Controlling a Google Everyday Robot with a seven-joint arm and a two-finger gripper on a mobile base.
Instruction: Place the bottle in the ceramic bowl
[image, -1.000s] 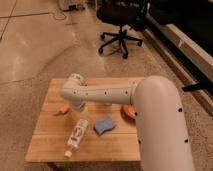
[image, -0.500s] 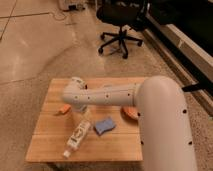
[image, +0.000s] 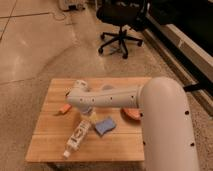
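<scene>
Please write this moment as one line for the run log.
gripper: low over table, at upper end of bottle | slim white plastic bottle: lying on wooden table | orange-red ceramic bowl: partly hidden behind arm, bottle not inside

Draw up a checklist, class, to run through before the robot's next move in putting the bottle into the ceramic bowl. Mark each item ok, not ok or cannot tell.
1. Bottle found: the bottle lies on its side on the wooden table, cap toward the front edge. Ok.
2. Pincer placed: the pincer is at the bottle's upper end. Ok.
3. Firm hold on the bottle: cannot tell.
4. Ceramic bowl free inside: only its edge shows below the arm. Cannot tell.
5. Low path to the bowl: a blue pad lies between. Not ok; lifting over it seems wise.
</scene>
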